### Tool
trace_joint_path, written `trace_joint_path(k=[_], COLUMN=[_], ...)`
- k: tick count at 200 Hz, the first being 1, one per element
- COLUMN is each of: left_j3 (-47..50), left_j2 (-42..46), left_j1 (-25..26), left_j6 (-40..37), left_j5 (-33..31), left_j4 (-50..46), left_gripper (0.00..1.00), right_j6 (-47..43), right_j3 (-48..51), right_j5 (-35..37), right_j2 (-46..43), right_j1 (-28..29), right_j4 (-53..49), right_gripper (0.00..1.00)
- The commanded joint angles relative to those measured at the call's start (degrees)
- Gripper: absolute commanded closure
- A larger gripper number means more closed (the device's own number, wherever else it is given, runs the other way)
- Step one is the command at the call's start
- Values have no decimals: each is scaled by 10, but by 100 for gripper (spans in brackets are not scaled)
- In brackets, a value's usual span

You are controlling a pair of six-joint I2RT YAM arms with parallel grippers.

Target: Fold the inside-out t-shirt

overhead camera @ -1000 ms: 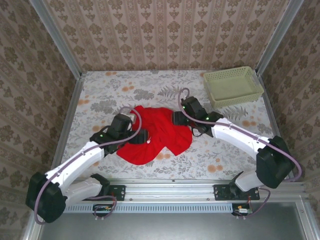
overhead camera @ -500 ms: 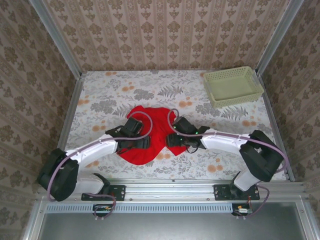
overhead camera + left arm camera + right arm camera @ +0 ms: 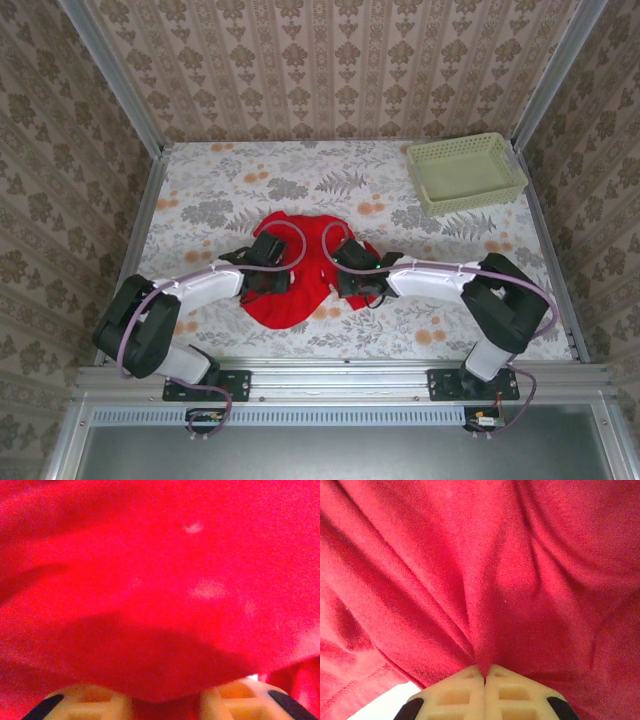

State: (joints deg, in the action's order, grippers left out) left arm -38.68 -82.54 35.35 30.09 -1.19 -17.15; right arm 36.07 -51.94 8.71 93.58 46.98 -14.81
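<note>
Near table centre, red t-shirt heaped, right gripper clamped on its fold, left gripper against cloth, grip unclear

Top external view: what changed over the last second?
The right gripper dropped toward the near edge onto the t-shirt and pinched shut on it. The left gripper dropped too, with cloth bulging between its fingers, grip unclear. The t-shirt bunched narrower. The basket stayed put.
</note>
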Motion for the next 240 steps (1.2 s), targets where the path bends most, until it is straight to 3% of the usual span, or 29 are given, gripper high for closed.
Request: trace_joint_path(k=[1,15,45,89,126,158,186,214,240], left_j3=[-14,-20,-45,-151,-180,-160,-157,-152,-119], left_j2=[29,53,122,217,267,208,131,93,111], left_j1=[-21,-34,-75,-172,-203,-252,-254,-227,-183], left_j6=[-8,-15,-38,-52,-38,-17,-29,-38,-21], left_j5=[1,-4,-10,-16,-50,-13,37,54,13], left_j4=[-13,-31,-74,-158,-165,-188,-200,-221,-232], left_gripper=[81,90,100,100,100,100,100,100,100], right_j6=[-2,-7,-25,-69,-70,-44,-36,-46,-44], right_j3=[17,27,25,-47,-67,-13,4,-4,11], right_j5=[46,47,23,30,29,-14,-57,-73,-57], right_j2=[-81,-126,-217,-319,-375,-352,-284,-224,-220], right_j1=[-28,-51,-113,-200,-254,-285,-299,-299,-299], right_j4=[-39,-49,-81,-176,-217,-195,-167,-161,-165], right_gripper=[100,100,100,100,100,100,100,98,84])
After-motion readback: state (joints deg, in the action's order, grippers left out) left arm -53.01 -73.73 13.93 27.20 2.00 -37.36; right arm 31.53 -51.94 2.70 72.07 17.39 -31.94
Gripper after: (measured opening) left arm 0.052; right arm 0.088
